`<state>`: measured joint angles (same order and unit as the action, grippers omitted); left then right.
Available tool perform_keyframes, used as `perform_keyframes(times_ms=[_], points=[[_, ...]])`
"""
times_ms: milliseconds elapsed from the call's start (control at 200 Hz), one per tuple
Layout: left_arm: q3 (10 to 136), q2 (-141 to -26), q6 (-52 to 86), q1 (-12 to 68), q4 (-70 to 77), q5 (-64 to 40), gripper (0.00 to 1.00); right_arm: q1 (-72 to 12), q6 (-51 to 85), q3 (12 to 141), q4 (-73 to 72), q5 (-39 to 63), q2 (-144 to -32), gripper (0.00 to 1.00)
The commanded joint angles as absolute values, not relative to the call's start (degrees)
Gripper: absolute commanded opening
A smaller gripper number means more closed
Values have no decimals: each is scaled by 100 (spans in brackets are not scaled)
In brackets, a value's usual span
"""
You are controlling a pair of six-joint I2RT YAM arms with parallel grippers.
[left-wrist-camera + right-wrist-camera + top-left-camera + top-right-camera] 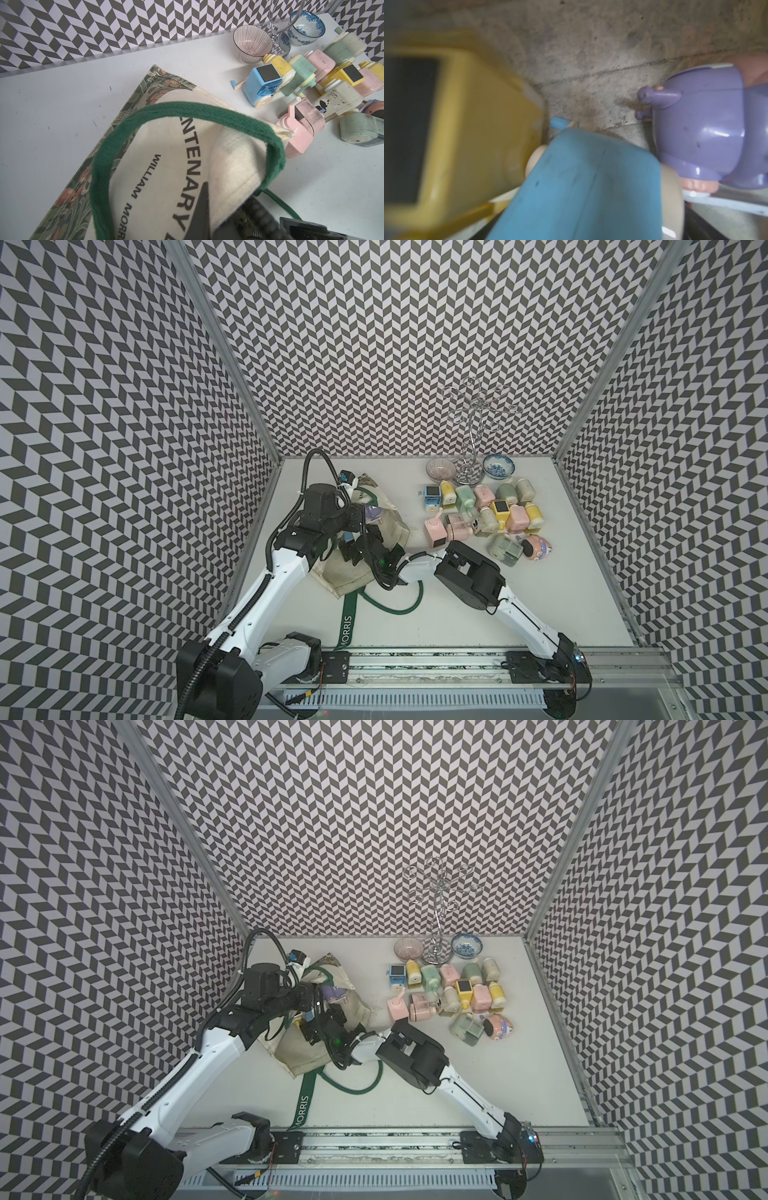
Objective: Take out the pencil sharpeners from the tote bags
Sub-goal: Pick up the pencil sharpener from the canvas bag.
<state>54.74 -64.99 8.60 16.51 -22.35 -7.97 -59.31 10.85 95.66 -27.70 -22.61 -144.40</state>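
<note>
Retrieval from a partly emptied bag, read from left to right. At left, the left gripper [360, 526] is closed flat and appears to pinch the canvas rim of the tote bag [166, 133], holding its mouth open. The green strap [187, 108] arches loose above the cloth. The bag lies on the left half of the table [540, 593], its leafy base band toward the back wall.

Next, the right gripper [354, 549] reaches into the mouth from the near side. No view shows its fingers clearly, so it cannot be told whether they stand wide or have closed on anything. Its wrist view looks inside the bag at a yellow sharpener [477, 124], a blue sharpener [581, 182] nearest the lens, and a lilac sharpener [702, 128], packed close on soiled canvas.

Farther right, the sharpeners already out form a heap [478, 497] in front of a ribbed bowl [441, 470], a wire stand [468, 477] and a blue-patterned bowl [498, 466].

Probable hazards:
- **Crowding:** a jaw may strike a neighbouring sharpener instead of straddling the blue one.
- **Snagging:** the blue sharpener's crank may catch on canvas during withdrawal, or the slack strap may snag the right wrist.
- **Rim slip:** if the pinched rim slips, the mouth could collapse over the arm.
- **Careless release:** one dropped onto the heap could topple it toward the bowls.
</note>
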Motion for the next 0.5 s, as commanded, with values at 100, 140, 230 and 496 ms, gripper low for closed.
perform_keyframes(times_ms=[100, 140, 230, 496], points=[[5458, -6293, 825, 1717, -2004, -810, 0, -5867, 1091, 9366, -3408, -2327, -14395, 80], [5458, -6304, 823, 1722, -2005, -809, 0, -5864, 1086, 9265, -3482, -2281, -14339, 77], [5458, -6321, 821, 1719, -2021, -800, 0, -5870, 1146, 9034, -3538, -2132, -14146, 68], [5468, -6328, 808, 1722, -2057, -719, 0, -5910, 1051, 7860, -3986, -1839, -13206, 60]])
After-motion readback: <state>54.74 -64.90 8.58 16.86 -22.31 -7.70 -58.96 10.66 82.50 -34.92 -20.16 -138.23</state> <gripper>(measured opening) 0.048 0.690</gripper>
